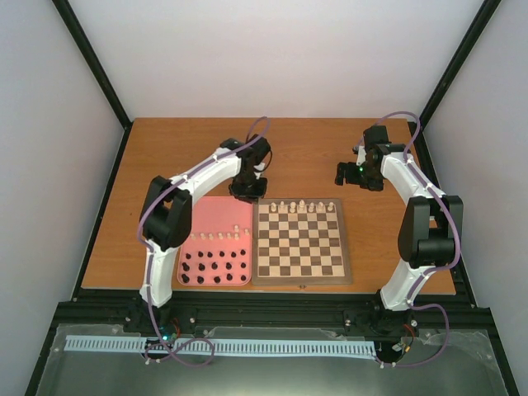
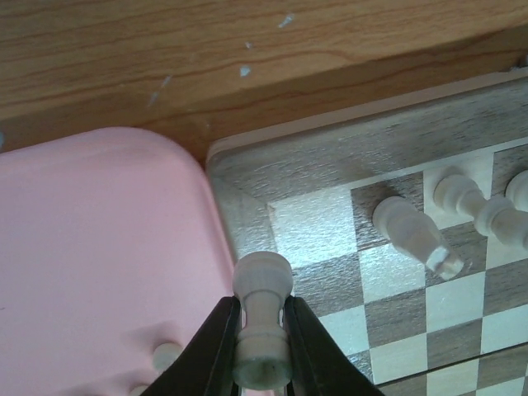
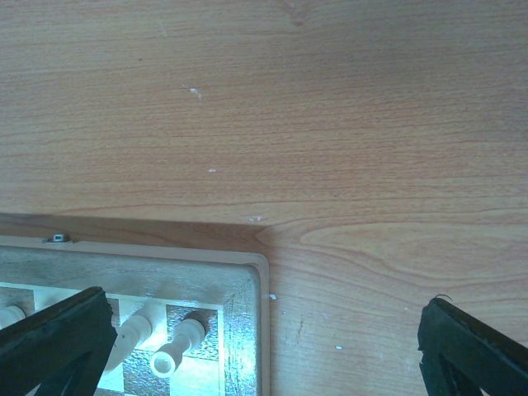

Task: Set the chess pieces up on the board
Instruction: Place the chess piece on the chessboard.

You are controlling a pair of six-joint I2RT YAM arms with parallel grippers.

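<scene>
Chess pieces point(image 1: 302, 205): one is in hand. Left gripper point(image 2: 262, 312) is clamped on a cream piece point(image 2: 262, 280), fingers point(image 2: 221, 346) pinching its stem w/ the base sticking out past the tips. It hangs over the board's left border, right at the seam w/ the pink tray point(image 2: 99, 247), by the far-left corner of the board point(image 2: 346, 153). The corner square just beside it looks bare, so prob. that's the target, though that's only my read. Further along that far row sit more cream ones. The wrist view skews them, so I can't tell if each is upright.

Right gripper point(image 1: 344, 172) hovers above the bench point(image 1: 190, 148), off the board's far-right corner. Its jaws are wide apart w/ nothing between them, and the right wrist view shows bare wood plus the board corner under it.

Progress, judged from the top view:
- Done: several cream pieces lined up on the far row.
- Left: at least the far-left corner square has no piece.
- Left: the row in front of it is bare, and a line of small cream ones waits in the tray, approx. mid-tray.
- Black pieces point(image 1: 214, 268) all sit in the tray's near half, none on the board.

So I'd call it under halfway for the cream side, w/ the pawn row not yet begun.
</scene>
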